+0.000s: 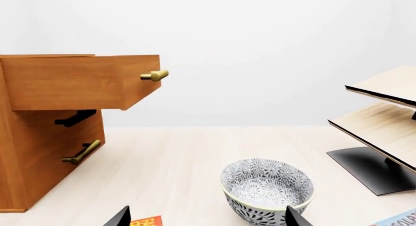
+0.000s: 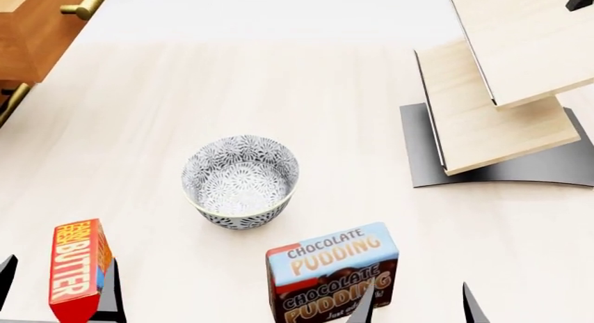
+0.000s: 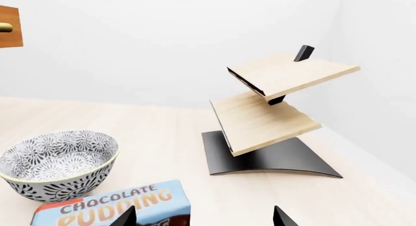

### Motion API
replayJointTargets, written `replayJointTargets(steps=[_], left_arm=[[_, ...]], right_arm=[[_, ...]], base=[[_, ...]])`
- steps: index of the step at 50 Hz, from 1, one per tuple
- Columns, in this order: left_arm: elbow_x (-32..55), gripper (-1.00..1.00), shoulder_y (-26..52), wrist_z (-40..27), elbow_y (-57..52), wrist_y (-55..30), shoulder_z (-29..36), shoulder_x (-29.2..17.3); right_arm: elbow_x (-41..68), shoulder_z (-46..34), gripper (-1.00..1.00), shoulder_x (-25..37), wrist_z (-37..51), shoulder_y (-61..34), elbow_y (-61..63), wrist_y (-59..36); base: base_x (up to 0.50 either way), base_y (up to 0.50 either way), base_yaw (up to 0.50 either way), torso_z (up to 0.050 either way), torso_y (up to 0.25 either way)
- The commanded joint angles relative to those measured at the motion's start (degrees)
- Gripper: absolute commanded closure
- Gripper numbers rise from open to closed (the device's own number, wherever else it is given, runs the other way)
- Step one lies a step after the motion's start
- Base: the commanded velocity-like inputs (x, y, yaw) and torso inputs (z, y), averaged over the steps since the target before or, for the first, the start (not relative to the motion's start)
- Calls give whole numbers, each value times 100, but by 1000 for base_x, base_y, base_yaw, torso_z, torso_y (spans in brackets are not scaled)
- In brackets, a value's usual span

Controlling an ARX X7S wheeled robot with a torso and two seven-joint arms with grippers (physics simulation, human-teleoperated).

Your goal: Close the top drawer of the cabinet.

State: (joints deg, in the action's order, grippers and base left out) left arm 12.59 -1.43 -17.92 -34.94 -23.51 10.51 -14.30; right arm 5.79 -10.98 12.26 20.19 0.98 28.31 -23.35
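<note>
While both pincers hang low with their tips spread and gripping nothing, the left pincer sits at the butter box and the right pincer over the chocolate pudding box. Left of the bowl on the worktop stands the cabinet, its top drawer pulled out, brass handle facing right.
</note>
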Motion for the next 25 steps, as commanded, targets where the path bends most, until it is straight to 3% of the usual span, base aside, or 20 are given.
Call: replayJointTargets(steps=[1,16,25], left_arm=[[19,-100,34,-40,34,7,49,-31],[63,-100,45,-70,108,64,76,-63],[82,-100,68,-97,138,68,97,-75]], right_arm=[[5,-31,-100,32,40,-26,-30,21],[53,-56,-100,58,103,-46,-46,7],[104,-56,-100,80,116,-44,-69,56]], base=[[363,-59,0,0,0],[352,-55,0,0,0],[8,0,0,0,0]])
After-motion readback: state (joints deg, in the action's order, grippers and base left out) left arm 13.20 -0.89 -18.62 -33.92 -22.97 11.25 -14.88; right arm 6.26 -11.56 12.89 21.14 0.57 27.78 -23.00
